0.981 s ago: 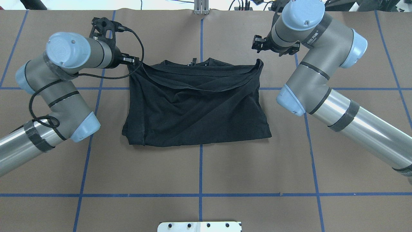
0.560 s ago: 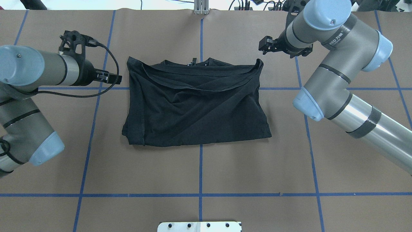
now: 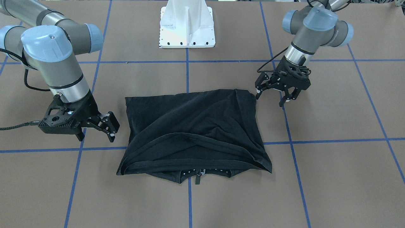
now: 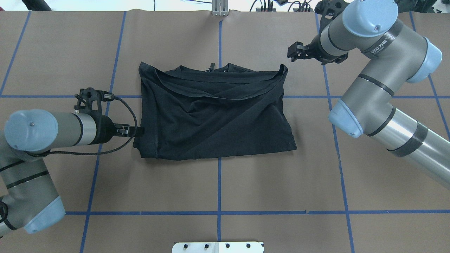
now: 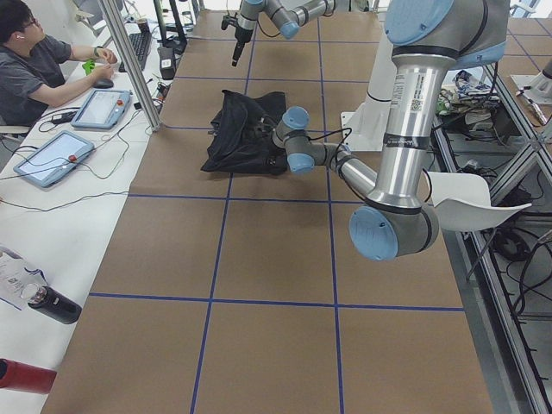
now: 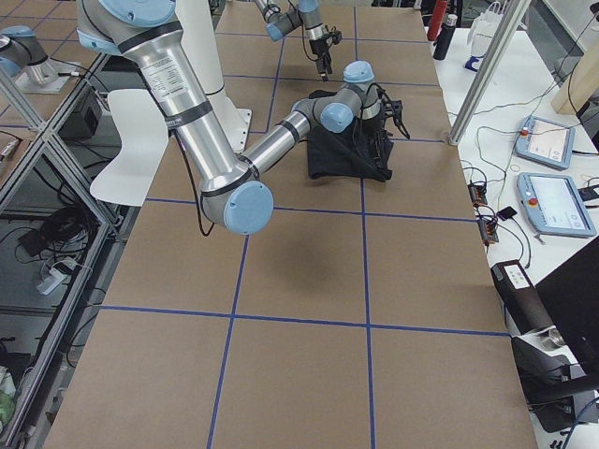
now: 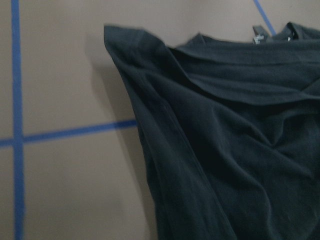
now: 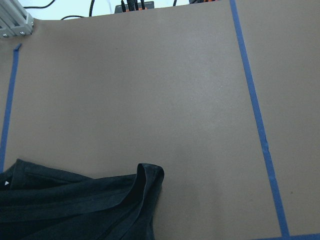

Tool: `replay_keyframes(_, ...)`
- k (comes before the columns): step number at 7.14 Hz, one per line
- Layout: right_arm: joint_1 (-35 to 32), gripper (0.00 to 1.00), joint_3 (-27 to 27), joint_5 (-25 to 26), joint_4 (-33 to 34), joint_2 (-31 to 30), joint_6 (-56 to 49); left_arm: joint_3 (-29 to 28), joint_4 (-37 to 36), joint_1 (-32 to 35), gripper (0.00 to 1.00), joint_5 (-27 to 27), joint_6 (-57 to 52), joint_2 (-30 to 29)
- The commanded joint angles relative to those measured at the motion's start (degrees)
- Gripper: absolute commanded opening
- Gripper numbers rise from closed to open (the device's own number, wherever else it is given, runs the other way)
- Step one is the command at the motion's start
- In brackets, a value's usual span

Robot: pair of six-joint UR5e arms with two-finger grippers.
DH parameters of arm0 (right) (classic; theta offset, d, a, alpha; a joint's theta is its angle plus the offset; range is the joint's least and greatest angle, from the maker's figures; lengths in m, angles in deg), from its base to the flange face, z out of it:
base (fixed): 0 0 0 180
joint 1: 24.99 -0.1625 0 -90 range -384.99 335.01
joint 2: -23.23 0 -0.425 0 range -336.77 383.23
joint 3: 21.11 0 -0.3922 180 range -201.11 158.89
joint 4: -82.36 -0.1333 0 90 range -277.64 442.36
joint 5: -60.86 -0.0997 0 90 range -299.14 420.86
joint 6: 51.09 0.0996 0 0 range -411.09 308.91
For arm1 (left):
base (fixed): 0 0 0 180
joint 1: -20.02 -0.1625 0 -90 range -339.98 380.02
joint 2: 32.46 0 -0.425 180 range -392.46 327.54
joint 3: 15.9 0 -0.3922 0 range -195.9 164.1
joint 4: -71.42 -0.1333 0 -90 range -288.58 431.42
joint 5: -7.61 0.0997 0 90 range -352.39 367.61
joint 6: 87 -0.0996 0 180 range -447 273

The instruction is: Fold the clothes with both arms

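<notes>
The black T-shirt (image 4: 214,112) lies folded into a rough rectangle mid-counter (image 4: 225,186). Its collar (image 3: 205,173) is half tucked under the top layer at the edge away from the robot. The left pincer (image 3: 270,98) has its fingers spread and holds nothing, just beside the shirt's near corner. From overhead its black tips blend into the cloth, so whether they touch it cannot be told. The right pincer (image 3: 96,135), also spread and holding nothing, hangs off the shirt's opposite side, apart from it. Both wrist views show cloth and counter.
</notes>
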Motion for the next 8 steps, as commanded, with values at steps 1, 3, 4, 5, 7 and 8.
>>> replay_keyframes(1,0.08,1.00,0.07,0.09,0.00,-0.04,0.02,-1.63,0.64,-3.32,0.92,2.03,4.24,0.15)
replay_keyframes(3,0.08,1.00,0.07,0.09,0.00,-0.04,0.02,-1.81,0.73,-5.34,0.65,3.09,5.91,-0.38)
replay_keyframes(4,0.08,1.00,0.07,0.09,-0.09,-0.04,-0.07,-1.81,1.08,-5.87,0.56,3.09,6.09,-0.55)
replay_keyframes(5,0.17,1.00,0.07,0.09,0.00,0.05,0.02,-1.81,1.08,-6.13,0.48,3.09,6.09,-0.64)
replay_keyframes(7,0.17,1.00,0.07,0.18,-0.09,0.05,-0.07,-1.90,1.08,-6.49,0.20,3.00,6.09,-0.73)
replay_keyframes(8,0.26,1.00,-0.01,0.18,-0.09,0.14,-0.07,-1.90,1.08,-6.58,0.00,2.91,6.09,-0.73)
